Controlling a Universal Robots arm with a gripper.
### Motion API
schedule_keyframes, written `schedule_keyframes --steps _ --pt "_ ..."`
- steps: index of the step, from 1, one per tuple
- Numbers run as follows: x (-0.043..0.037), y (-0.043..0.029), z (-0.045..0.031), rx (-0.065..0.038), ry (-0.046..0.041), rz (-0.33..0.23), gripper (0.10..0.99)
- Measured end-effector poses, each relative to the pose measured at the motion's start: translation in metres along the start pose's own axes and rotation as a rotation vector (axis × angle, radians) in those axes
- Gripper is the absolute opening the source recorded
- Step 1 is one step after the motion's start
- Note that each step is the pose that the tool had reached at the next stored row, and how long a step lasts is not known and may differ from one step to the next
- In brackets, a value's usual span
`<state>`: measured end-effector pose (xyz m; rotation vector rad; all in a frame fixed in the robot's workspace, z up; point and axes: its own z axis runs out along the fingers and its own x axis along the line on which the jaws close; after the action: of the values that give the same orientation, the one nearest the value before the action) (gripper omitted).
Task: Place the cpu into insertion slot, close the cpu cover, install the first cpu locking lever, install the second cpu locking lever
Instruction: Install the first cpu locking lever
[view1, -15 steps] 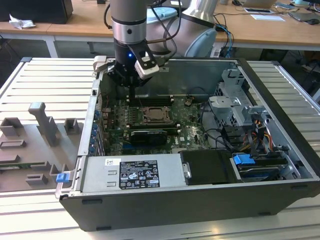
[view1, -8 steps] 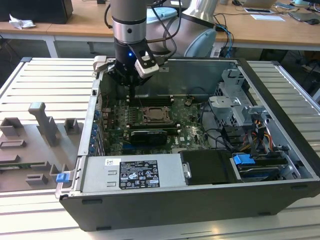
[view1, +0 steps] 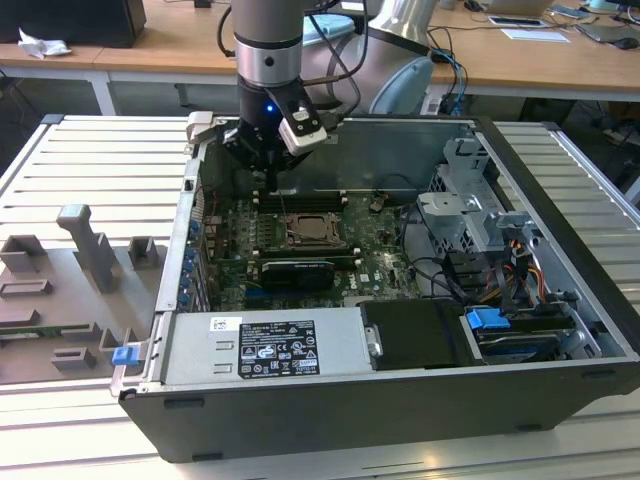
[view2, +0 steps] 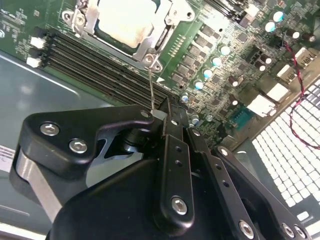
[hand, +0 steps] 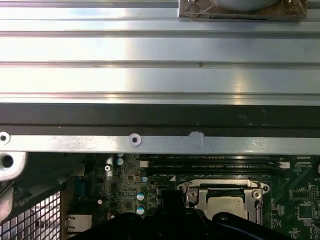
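Observation:
The cpu lies pale and square in the insertion slot on the green board. The silvery cpu cover is folded down around it; the cpu cover frames the cpu in the first wrist view too. A thin wire locking lever stands up from the socket's corner to my black fingertips. My gripper is shut on nothing. In the exterior view the gripper hangs over the back of the board, just behind the socket by the memory slots.
Long black memory slots run beside the socket. A black card sits in front of it. The case's metal wall stands close behind my gripper. A drive cage and cables fill the exterior view's right.

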<state>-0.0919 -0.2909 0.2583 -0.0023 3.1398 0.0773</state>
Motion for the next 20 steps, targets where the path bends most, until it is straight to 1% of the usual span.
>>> schedule_keyframes --steps 2,20 --pt "-0.0020 0.0000 0.0002 0.000 0.0000 0.000 0.106" --pt "-0.0055 0.0000 0.0006 0.000 0.0000 0.000 0.106"
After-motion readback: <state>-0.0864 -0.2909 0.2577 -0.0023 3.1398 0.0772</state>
